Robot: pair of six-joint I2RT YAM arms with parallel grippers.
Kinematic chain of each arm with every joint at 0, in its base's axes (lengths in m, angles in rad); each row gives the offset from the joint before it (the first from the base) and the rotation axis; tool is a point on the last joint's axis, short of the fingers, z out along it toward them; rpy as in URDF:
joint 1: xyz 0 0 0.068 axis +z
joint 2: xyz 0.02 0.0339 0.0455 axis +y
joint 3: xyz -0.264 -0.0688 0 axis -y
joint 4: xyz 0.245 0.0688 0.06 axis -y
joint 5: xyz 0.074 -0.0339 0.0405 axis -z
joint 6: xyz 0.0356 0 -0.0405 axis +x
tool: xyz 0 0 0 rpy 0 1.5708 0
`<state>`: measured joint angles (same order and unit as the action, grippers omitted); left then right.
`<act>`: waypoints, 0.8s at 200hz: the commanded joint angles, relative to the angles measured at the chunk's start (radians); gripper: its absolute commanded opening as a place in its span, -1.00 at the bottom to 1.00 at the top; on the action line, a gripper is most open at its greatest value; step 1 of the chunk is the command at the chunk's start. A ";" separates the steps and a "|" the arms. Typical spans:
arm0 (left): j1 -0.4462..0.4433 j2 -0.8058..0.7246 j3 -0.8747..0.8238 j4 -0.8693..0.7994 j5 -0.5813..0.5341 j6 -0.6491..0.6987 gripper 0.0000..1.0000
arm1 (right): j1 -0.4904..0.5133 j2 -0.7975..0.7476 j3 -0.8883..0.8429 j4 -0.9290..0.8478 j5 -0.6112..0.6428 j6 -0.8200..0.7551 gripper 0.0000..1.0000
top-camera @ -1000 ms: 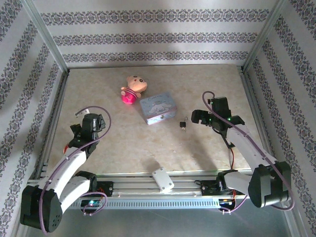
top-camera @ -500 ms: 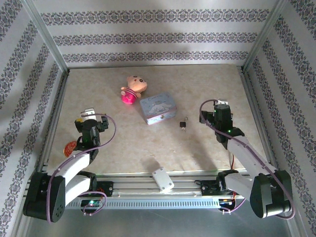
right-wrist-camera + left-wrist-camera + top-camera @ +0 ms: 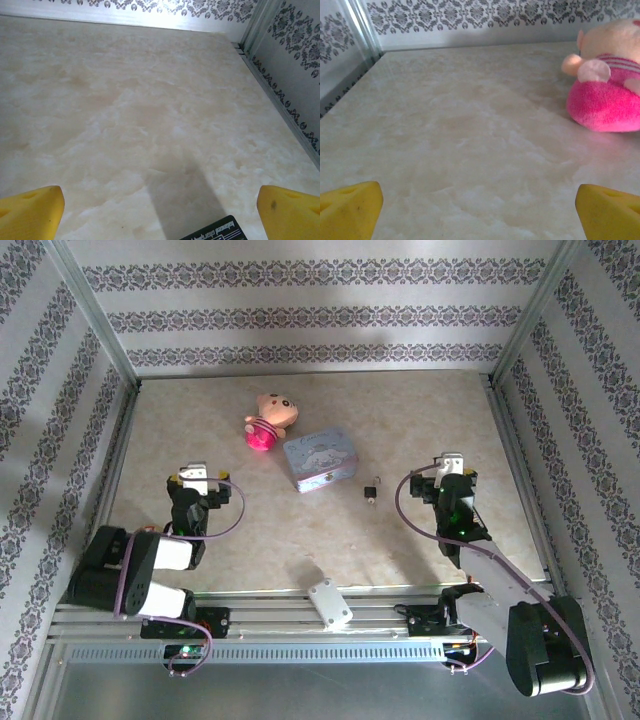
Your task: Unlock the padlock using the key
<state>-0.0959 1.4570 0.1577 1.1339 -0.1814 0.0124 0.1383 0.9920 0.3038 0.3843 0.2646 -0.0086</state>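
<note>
Top external: padlock (image 3: 372, 487) on table (image 3: 290, 535), just right of light-blue tin (image 3: 318, 459), left of right gripper (image 3: 451, 469), clearly apart. Both grippers' yellow fingers (image 3: 31, 211) spread wide, empty; left gripper (image 3: 193, 478) farther off.

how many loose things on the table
5: pink plush toy at the back, light-blue tin beside it, tiny dark padlock right of the tin, red round thing by the left arm, black lettered thing by the right gripper; a key may be too small to make out.
</note>
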 commanded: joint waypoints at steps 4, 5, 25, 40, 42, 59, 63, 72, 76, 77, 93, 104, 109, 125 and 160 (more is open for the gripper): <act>0.015 0.131 -0.012 0.291 0.082 0.051 0.98 | -0.024 0.024 -0.025 0.132 -0.035 -0.015 0.96; 0.015 0.136 -0.010 0.291 0.085 0.052 0.98 | -0.024 0.024 -0.026 0.134 -0.036 -0.014 0.96; 0.016 0.197 0.028 0.287 0.092 0.054 0.98 | -0.038 0.055 -0.035 0.189 -0.059 -0.014 0.96; 0.028 0.173 0.046 0.220 0.110 0.040 0.98 | -0.048 0.082 -0.038 0.219 -0.080 -0.013 0.96; 0.032 0.166 0.051 0.200 0.120 0.036 0.98 | -0.049 0.085 -0.038 0.224 -0.083 -0.012 0.96; 0.073 0.138 0.120 0.027 0.222 0.022 0.98 | -0.058 0.120 -0.043 0.271 -0.099 -0.008 0.96; 0.083 0.136 0.143 -0.018 0.259 0.023 0.98 | -0.060 0.128 -0.045 0.283 -0.104 -0.007 0.96; 0.104 0.132 0.199 -0.133 0.350 0.030 0.98 | -0.067 0.150 -0.050 0.317 -0.117 -0.001 0.96; 0.114 0.128 0.218 -0.175 0.379 0.023 0.98 | -0.070 0.160 -0.051 0.335 -0.126 0.002 0.96; 0.121 0.127 0.220 -0.181 0.385 0.019 0.98 | -0.071 0.162 -0.052 0.340 -0.129 0.002 0.96; 0.176 0.147 0.195 -0.097 0.488 -0.017 0.98 | -0.088 0.213 -0.068 0.435 -0.172 0.012 0.96; 0.184 0.140 0.198 -0.115 0.505 -0.017 0.98 | -0.098 0.256 -0.075 0.511 -0.193 0.022 0.96; 0.183 0.138 0.200 -0.121 0.502 -0.016 0.98 | -0.101 0.274 -0.075 0.536 -0.195 0.024 0.96; 0.183 0.142 0.199 -0.112 0.498 -0.019 0.98 | -0.114 0.335 -0.064 0.591 -0.217 0.029 0.96; 0.184 0.141 0.196 -0.108 0.477 -0.025 0.98 | -0.146 0.575 -0.073 0.865 -0.227 0.081 0.96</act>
<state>0.0807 1.6047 0.3595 1.0397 0.2687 0.0109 0.0097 1.4349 0.2455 0.9783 0.0658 0.0196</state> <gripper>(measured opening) 0.992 0.981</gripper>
